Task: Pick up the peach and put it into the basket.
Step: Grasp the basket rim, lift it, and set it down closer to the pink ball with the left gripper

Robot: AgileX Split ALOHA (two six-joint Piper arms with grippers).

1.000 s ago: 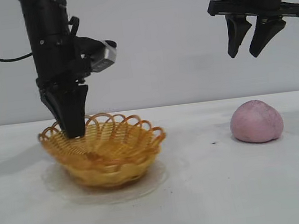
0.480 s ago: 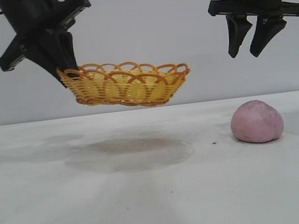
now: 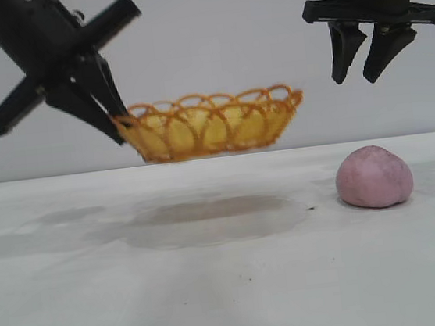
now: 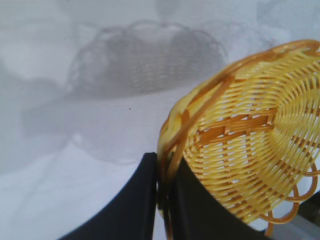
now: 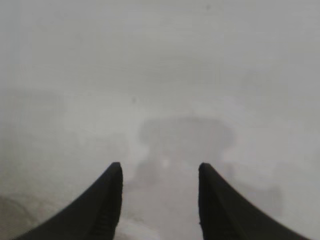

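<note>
Left end effector [image 3: 116, 121] clamped on basket [image 3: 212, 126] rim, held above counter [image 3: 216, 289]. Right end effector [image 3: 362, 64] apart, high over peach [image 3: 373, 177].

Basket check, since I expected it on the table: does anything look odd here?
Yes. The basket hangs in the air, pinched by its rim in the left gripper. The peach lies untouched on the table, below the open right gripper.
</note>
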